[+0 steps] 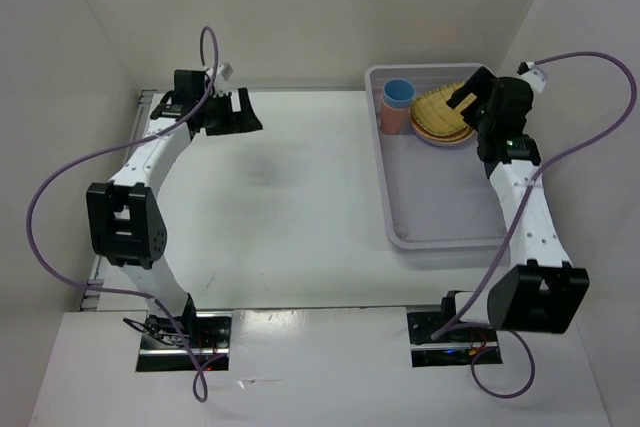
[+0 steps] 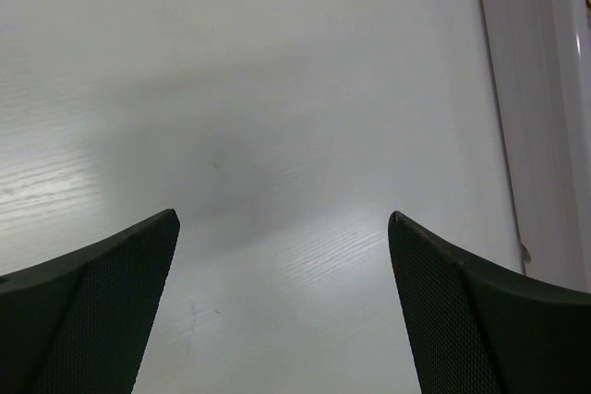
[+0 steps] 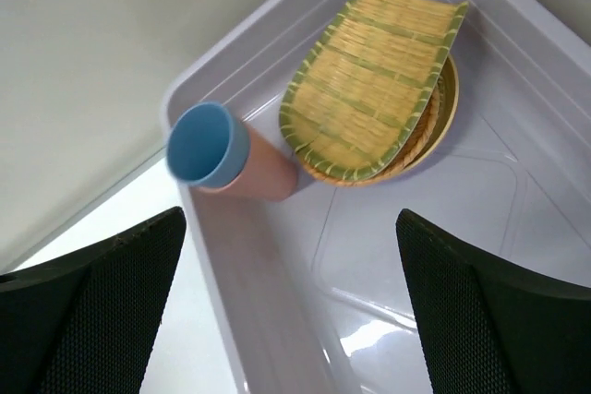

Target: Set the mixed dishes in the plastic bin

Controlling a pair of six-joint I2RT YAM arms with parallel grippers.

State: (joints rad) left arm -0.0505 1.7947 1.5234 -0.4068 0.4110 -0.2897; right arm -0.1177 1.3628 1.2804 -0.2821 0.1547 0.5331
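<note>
Hovering over the plastic bin [image 1: 440, 202] at the right of the worktop [image 1: 290, 207], your right end effector [image 1: 466, 93] has its jaws wide apart and grips nothing. Below it the squarish yellow woven-look plate [image 3: 369, 80] tops a stack at the bin's far end, with the round woven-look plate [image 3: 420, 140] just under it and an orange rim [image 1: 447, 137] showing lower down. How many plates lie beneath cannot be counted, and no lavender plate can be picked out. The blue cup [image 3: 205, 145] sits nested in the coral cup [image 3: 268, 173] in the bin's far left corner, touching the stack. Your left end effector [image 1: 245, 112] is also spread open, over bare worktop well away from the bin. No dish is visible outside the bin, so the task looks finished or nearly so; only retreating the arms seems left.
</note>
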